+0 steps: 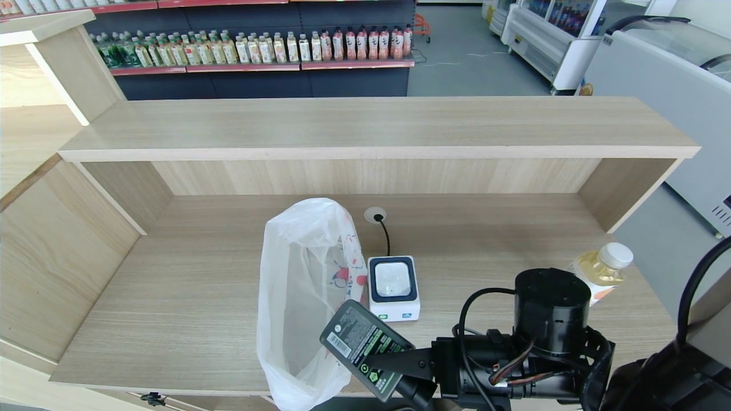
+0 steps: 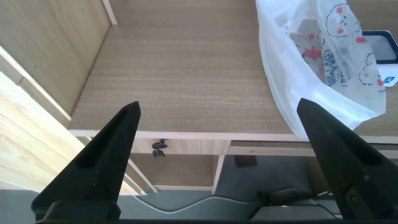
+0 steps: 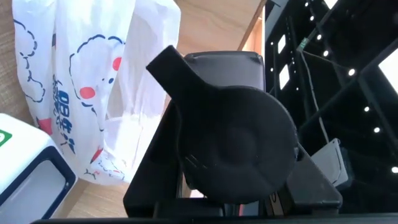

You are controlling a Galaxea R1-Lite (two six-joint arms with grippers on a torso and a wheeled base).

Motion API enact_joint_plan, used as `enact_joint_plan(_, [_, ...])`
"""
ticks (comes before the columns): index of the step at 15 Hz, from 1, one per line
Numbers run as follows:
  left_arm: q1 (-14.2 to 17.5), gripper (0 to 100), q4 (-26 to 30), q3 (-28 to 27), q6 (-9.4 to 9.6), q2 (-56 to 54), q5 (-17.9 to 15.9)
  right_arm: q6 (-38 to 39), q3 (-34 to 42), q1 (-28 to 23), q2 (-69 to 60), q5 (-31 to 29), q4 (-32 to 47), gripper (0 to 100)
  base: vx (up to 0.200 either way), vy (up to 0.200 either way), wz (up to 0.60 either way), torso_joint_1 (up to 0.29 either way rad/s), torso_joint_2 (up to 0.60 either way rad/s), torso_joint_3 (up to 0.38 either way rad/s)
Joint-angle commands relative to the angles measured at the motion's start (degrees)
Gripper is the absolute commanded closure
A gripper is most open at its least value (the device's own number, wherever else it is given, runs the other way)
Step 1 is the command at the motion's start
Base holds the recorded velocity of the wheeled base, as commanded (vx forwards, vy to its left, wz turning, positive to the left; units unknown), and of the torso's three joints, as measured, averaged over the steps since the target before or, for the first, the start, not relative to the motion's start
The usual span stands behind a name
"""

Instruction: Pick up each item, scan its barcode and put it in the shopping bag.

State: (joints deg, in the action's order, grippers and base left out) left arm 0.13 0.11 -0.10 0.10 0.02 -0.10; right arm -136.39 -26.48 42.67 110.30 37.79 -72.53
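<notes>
My right gripper point(image 1: 394, 365) is shut on a flat dark packet point(image 1: 358, 344), holding it tilted above the counter's front edge with its barcode label facing up. The packet hangs next to the right side of the white shopping bag point(image 1: 305, 297), which stands open on the counter. A white barcode scanner point(image 1: 393, 286) sits just behind the packet, to the right of the bag. In the right wrist view the gripper point(image 3: 186, 81) clamps the packet point(image 3: 227, 62) beside the bag point(image 3: 93, 93). My left gripper point(image 2: 217, 162) hangs open, off the counter's front edge, with the bag point(image 2: 323, 62) beyond it.
A bottle of yellow liquid with a white cap point(image 1: 602, 269) stands at the counter's right edge. The scanner's cable runs back to a grommet point(image 1: 375, 215). A raised wooden shelf point(image 1: 377, 128) and side walls enclose the counter point(image 1: 188, 297).
</notes>
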Motion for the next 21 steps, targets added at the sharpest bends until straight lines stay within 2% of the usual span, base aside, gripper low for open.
enact_joint_plan(1, [0.0, 0, 0.0, 0.0, -0.01, 0.0, 0.0, -0.2, 0.3, -0.6, -0.3, 0.0, -0.1, 100, 0.0, 0.0, 0.0, 0.0, 0.0, 0.0])
enact_joint_plan(18, [0.0, 0, 0.1, 0.0, -0.01, 0.0, 0.0, 0.9, -1.6, -0.7, 0.1, -0.4, -0.1, 100, 0.0, 0.0, 0.0, 0.0, 0.0, 0.0])
enact_joint_plan(20, [0.0, 0, 0.0, 0.0, -0.01, 0.0, 0.0, 12.8, -1.2, -1.1, -4.2, -5.6, 0.2, 100, 0.0, 0.0, 0.0, 0.0, 0.0, 0.0])
enact_joint_plan(21, [0.0, 0, 0.0, 0.0, -0.01, 0.0, 0.0, 22.1, 1.5, -2.1, -7.4, -9.3, 0.1, 100, 0.0, 0.0, 0.0, 0.0, 0.0, 0.0])
